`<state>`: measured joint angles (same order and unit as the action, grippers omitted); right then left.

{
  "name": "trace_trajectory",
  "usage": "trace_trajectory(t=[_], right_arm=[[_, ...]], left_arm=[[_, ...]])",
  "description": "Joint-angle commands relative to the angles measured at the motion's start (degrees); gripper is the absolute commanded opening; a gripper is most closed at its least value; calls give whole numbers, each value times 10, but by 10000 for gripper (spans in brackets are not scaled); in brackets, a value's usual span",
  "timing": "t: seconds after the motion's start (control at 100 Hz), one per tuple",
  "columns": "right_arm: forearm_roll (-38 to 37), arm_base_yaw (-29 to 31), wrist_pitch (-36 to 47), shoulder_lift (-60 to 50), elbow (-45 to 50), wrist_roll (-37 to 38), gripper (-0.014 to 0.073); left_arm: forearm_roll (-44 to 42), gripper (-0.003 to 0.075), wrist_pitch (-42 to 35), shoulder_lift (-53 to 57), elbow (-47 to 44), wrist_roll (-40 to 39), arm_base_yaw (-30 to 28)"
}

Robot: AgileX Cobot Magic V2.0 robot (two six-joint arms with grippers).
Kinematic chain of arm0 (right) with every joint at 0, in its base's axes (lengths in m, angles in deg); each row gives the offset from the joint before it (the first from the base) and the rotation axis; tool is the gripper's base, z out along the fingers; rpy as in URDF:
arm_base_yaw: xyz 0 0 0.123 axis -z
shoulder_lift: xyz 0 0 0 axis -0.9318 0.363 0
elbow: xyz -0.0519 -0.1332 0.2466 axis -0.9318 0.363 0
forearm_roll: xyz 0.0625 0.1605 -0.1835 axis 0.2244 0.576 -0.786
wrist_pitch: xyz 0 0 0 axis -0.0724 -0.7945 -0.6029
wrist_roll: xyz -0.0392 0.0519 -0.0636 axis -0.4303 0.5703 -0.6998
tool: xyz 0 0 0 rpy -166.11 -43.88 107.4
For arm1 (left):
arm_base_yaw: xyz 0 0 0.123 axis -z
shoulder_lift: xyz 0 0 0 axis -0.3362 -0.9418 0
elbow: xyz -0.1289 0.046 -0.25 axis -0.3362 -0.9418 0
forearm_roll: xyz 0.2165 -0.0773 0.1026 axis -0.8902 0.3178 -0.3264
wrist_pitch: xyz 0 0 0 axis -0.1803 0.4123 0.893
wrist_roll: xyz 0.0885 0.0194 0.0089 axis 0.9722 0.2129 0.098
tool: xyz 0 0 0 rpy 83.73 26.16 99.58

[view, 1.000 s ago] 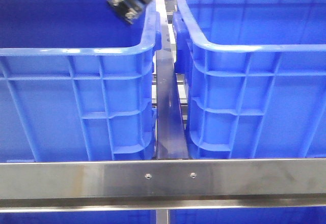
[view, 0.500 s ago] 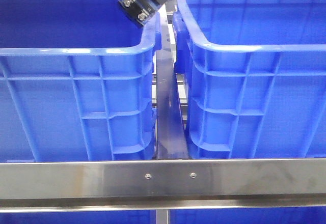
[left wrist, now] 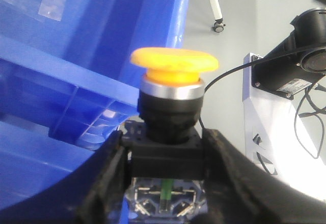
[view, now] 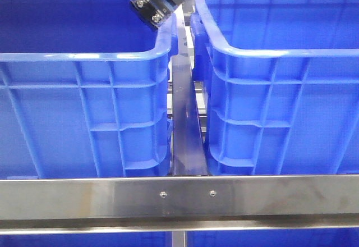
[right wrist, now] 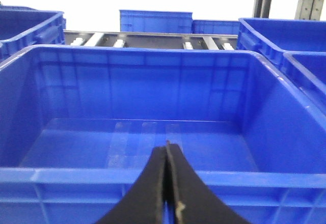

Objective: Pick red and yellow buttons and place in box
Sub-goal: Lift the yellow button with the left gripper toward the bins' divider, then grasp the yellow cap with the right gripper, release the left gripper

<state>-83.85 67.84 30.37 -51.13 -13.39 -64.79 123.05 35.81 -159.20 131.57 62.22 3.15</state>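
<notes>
I'm holding the yellow button clamped in the left end effector, stem axis tilted diagonally, hovering over the left crate's right rim; right end effector closed, empty.

Lighting: bright, even, overhead.
Glare on steel rail and crate rims; blown-out white background in right wrist view; near fingers softly blurred.

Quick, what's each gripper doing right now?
Left gripper: shut on the yellow mushroom-head push button with black body.
Right gripper: shut, holding nothing, facing a blue plastic crate.
</notes>
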Motion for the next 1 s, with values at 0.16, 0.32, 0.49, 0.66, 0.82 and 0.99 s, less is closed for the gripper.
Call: trace_trajectory(t=[0.16,0.32,0.49,0.66,0.82,0.99], right_arm=[[108,-1,-114,135,-165,-5,-64],[183,-39,-181,221,-237,-5,-29],[271,-92,-202,316,-295,-5,315],[359,-133,-216,406,-344,-6,657],[437,-160,-252,486,-408,-40,627],[523,-172,-332,577,-490,-73,626]], left_arm=[[44,101,30,26,17,1,5],[44,101,30,26,17,1,5],[44,101,30,26,17,1,5],[44,101,26,26,17,1,5],[44,101,26,26,17,1,5],[44,101,26,26,17,1,5]])
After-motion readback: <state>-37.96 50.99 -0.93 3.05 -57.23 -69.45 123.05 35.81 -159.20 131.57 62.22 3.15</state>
